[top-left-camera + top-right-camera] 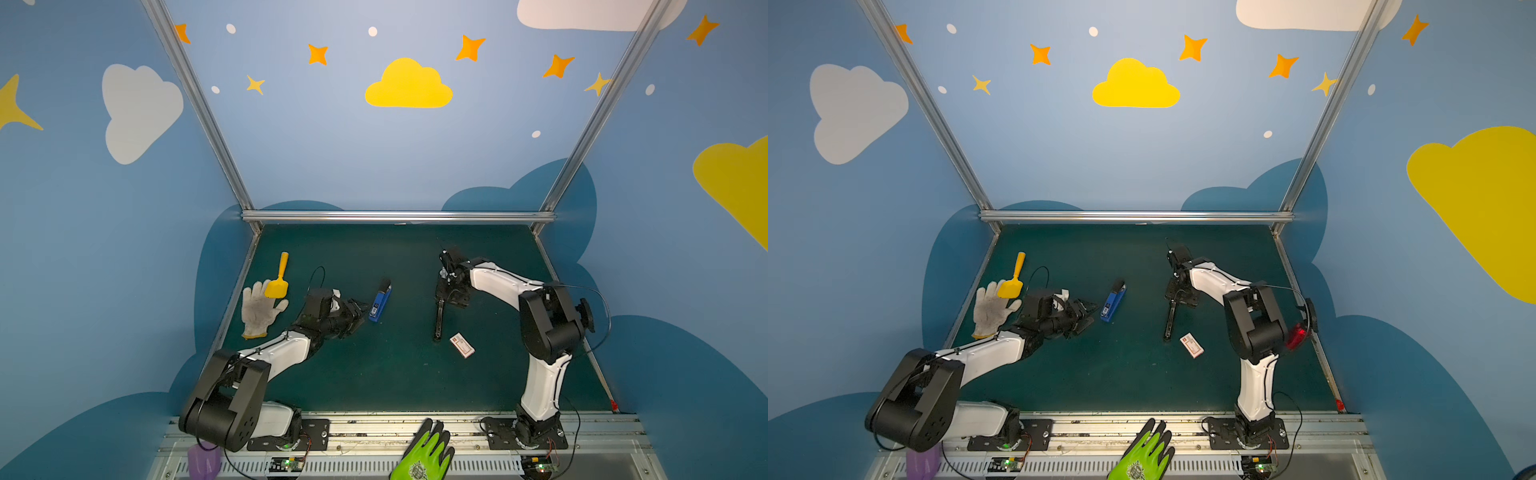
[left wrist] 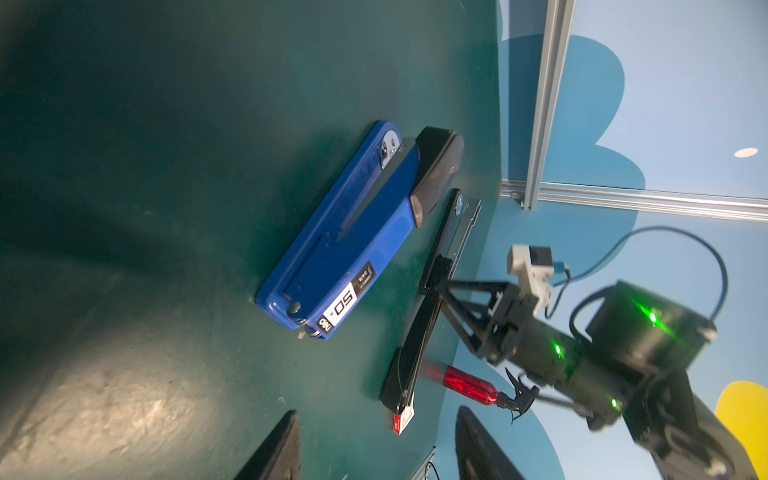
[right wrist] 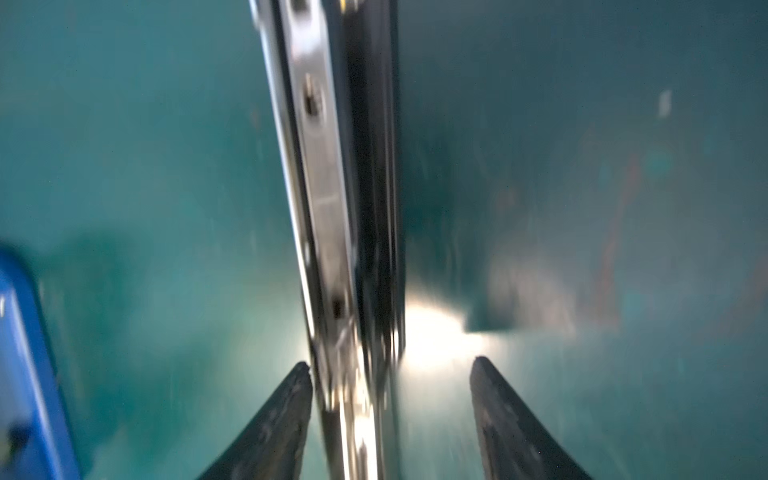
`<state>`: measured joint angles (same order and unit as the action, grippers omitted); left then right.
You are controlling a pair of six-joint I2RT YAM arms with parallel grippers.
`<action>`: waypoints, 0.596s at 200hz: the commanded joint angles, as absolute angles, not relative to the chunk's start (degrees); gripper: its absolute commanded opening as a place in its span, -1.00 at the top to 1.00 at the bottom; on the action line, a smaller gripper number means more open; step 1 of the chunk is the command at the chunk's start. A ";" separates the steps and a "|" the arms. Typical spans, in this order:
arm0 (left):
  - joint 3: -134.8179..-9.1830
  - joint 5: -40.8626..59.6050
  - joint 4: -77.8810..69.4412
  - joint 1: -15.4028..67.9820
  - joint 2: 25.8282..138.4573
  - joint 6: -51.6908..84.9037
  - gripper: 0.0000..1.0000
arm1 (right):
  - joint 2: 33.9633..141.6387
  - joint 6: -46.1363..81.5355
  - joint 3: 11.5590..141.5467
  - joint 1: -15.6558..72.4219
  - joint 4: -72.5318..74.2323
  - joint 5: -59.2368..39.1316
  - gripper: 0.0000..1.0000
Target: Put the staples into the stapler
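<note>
Black stapler [image 1: 438, 316] lies opened out lengthwise on the tabletop [image 1: 374, 374], right of centre in both top views. Its shiny metal rail [image 3: 324, 208] faces up.

Right end effector [image 3: 390, 362] points down over the stapler's far end, fingers spread to either side of the rail. The wrist view is blurred, so I cannot tell whether one finger [image 3: 291, 399] touches the rail.

White box with a red mark [image 1: 462, 345] sits near the stapler's near end.

Blue stapler [image 1: 380, 305] lies left of centre, well apart from the black one.

Left end effector [image 2: 377, 413] is just beside it, fingers spread, gripping nothing.

At far left, a yellow scoop [image 1: 278, 282] rests on a white cotton glove [image 1: 259, 309].
</note>
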<state>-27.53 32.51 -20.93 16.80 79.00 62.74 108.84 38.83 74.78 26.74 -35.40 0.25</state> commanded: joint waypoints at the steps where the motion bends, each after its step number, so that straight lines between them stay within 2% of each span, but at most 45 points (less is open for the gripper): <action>1: -28.56 33.27 -22.59 16.96 80.60 61.94 -0.18 | 105.36 40.60 69.53 27.19 -30.76 -6.82 -0.25; 59: -27.92 33.55 -23.76 17.14 81.59 62.40 -0.18 | 110.12 42.95 71.24 29.89 -27.47 -19.09 -0.24; 104: -26.56 32.64 -21.52 17.05 78.75 61.90 -0.18 | 116.39 43.39 82.22 31.04 -24.79 -23.01 -0.17; 119: -26.37 32.03 -19.73 17.01 77.13 61.21 -0.18 | 118.27 41.91 87.39 30.59 -28.06 -21.68 -0.16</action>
